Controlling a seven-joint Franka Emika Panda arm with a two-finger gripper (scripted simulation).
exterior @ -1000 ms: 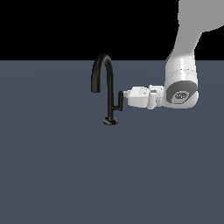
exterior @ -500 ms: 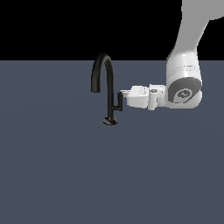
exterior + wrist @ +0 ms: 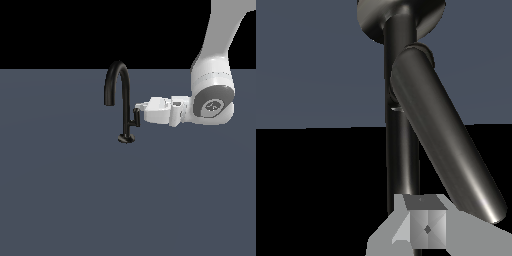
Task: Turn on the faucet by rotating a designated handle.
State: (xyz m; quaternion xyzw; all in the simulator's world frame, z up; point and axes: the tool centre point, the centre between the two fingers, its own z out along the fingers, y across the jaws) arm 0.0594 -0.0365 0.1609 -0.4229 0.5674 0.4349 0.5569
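Black and slim, the faucet [image 3: 123, 102] stands upright on a flat slate-grey surface [image 3: 65, 195], its small round base [image 3: 126, 138] planted a little toward the exterior view's left of centre. Its spout arches up from the straight stem and curls down toward the exterior view's left. On the other side of the stem sits the handle [image 3: 135, 119] — a short thin bar joined to the stem by a small stub, low down and far shorter than the spout.

White and lying nearly level, the arm reaches in from the exterior view's right, with the gripper [image 3: 140, 108] right at the handle's upper end. Whether its fingers are spread or pressed together cannot be told; they merge with the dark bar there.

From the wrist view, the handle [image 3: 443, 145] fills much of the picture as 1 thick dark cylinder running at a slant away from the stem [image 3: 402, 150], its near end beside 1 pale grey fingertip [image 3: 426, 227] — touching or just apart, I cannot tell.
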